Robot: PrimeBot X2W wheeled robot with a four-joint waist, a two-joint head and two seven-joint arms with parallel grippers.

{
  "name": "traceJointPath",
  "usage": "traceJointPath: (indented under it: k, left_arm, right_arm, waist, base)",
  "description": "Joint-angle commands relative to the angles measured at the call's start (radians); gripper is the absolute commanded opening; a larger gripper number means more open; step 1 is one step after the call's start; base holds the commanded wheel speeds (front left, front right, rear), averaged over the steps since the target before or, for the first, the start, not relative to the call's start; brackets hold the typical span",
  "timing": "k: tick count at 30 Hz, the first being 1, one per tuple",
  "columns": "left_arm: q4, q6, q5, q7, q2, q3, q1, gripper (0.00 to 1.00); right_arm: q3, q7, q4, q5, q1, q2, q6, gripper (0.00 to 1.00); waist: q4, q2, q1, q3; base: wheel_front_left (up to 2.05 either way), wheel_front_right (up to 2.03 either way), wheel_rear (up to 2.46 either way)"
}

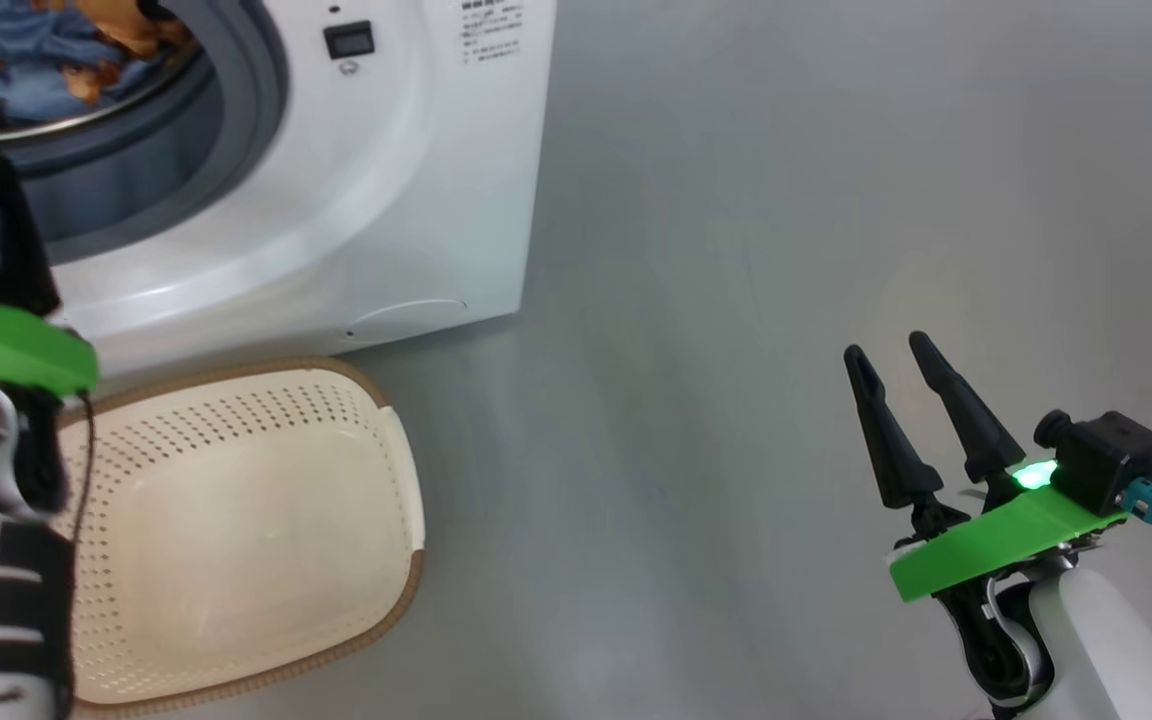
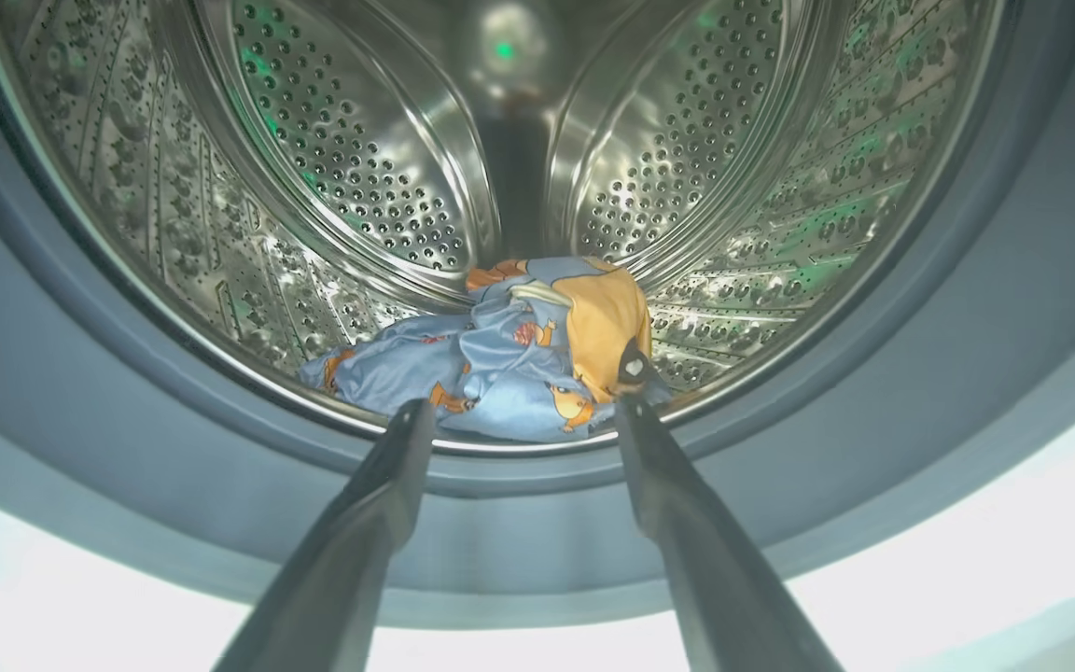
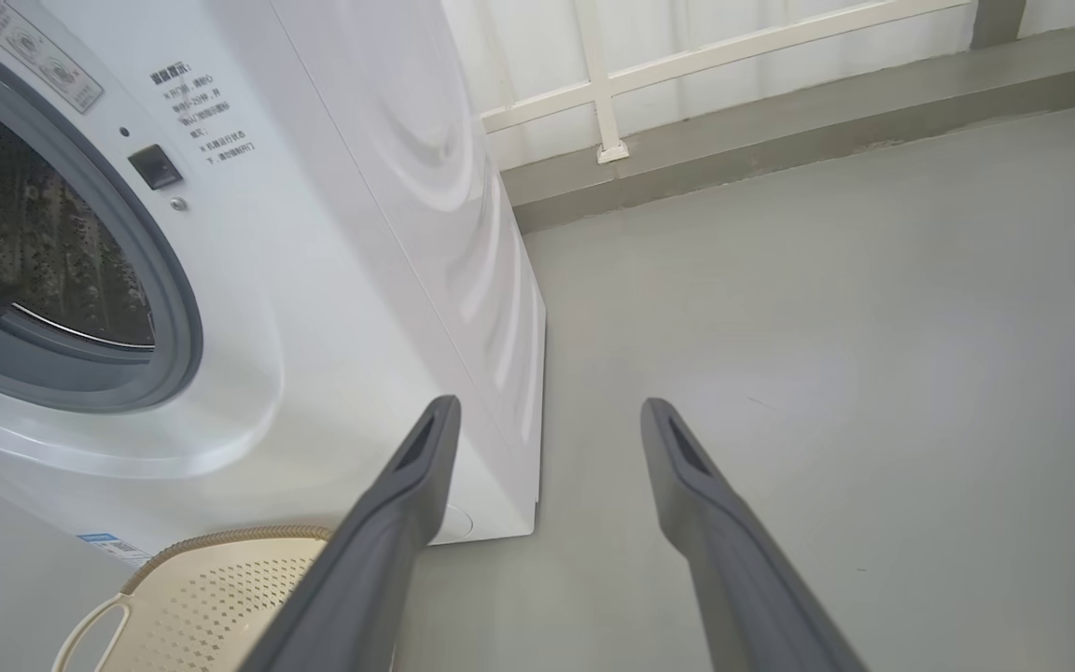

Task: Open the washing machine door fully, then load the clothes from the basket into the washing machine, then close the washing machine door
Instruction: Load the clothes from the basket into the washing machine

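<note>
The washing machine [image 1: 416,200] stands at the far left of the scene, a white box on the grey floor [image 1: 736,300], and the mouth of its steel drum [image 2: 360,168] is uncovered. The clothes [image 2: 509,359] lie in a small heap at the bottom of the drum, just behind the front lip: light blue fabric with orange prints and one large orange-yellow patch. A grey-blue gasket [image 2: 127,420] rings the opening.

The left hand [image 2: 523,387] is at the drum's mouth, its two dark fingers spread wide and pointing in at the heap. Nothing is pinched between them. In the left wrist view the tip of one finger overlaps the orange patch, but whether it touches the cloth cannot be told.

The basket [image 1: 236,540] sits on the floor on the near side of the machine, just below its front, with its brown woven-look rim close to the round cover [image 1: 411,315] low on the panel. Its smooth cream bottom is in plain sight.

The right hand [image 1: 886,348] hangs over the bare floor well to the right of the machine and the basket. Its fingers are spread apart and grasp nothing. Beyond the machine's right side, a white railing [image 3: 603,84] runs along a low grey ledge at the far end of the floor.
</note>
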Motion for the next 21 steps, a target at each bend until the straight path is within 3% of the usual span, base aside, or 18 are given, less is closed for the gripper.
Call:
traceJointPath:
  k: [1,21]
  left_arm:
    - [-0.036,-0.002,-0.003,-0.006,0.031,0.032,0.034,1.00]
    - [-0.192,-0.002,0.075,-0.006,-0.059,0.113,0.396,1.00]
  right_arm:
    - [0.012,-0.007,-0.018,0.001,0.029,-0.012,0.001,1.00]
    - [-0.006,-0.007,-0.002,0.021,0.147,-0.064,0.001,1.00]
  waist:
    - [0.017,-0.0001,0.0000,-0.023]
    - [0.095,-0.0001,0.0000,-0.200]
  base:
    - [0.00,0.00,0.00]
    - [0.00,0.00,0.00]
